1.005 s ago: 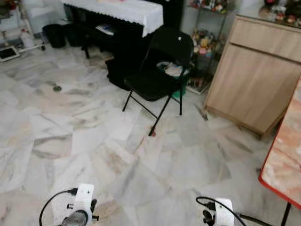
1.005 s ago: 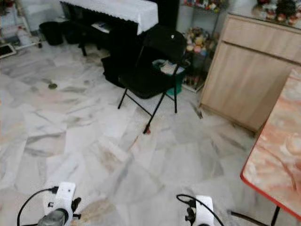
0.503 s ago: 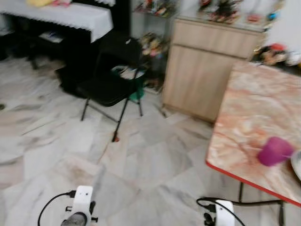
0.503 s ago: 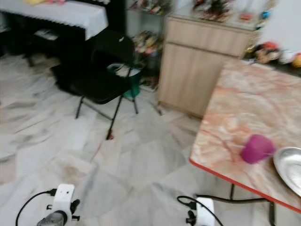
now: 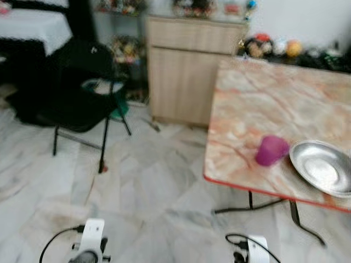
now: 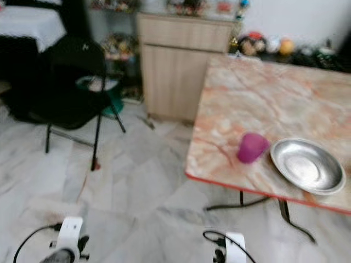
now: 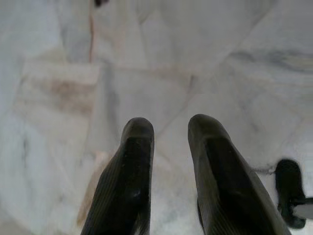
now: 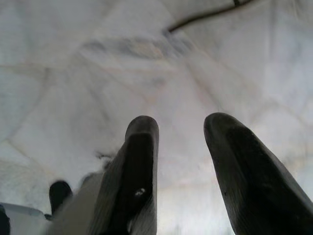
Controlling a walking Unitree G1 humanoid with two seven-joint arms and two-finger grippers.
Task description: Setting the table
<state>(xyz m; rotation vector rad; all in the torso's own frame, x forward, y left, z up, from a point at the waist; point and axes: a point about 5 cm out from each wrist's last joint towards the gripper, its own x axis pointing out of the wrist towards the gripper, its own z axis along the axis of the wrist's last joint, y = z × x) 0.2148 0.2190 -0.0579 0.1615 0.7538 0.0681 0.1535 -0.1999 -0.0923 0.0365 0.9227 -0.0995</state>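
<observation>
A marble-topped table (image 5: 258, 104) with a red edge stands to my right front. On its near part stands a purple cup (image 5: 271, 150), and right beside it sits a shiny metal plate (image 5: 322, 166). Both arms hang low over the marble floor. My left gripper (image 7: 169, 126) is open, with nothing between its black fingers. My right gripper (image 8: 182, 128) is open too and holds nothing. Their wrists show at the bottom of the head views, the left wrist (image 5: 90, 241) and the right wrist (image 5: 254, 249).
A black folding chair (image 5: 79, 90) stands to the left on the floor. Behind it a wooden cabinet (image 5: 186, 68) stands against the wall, with toys on top. A dark piece with a white cloth (image 5: 33, 27) is at far left. Black table legs (image 5: 263, 204) reach the floor.
The camera has swung to the right: chair and cabinet slid left in the picture, and the table with cup and plate came into fuller view. Both arms hang as before.
</observation>
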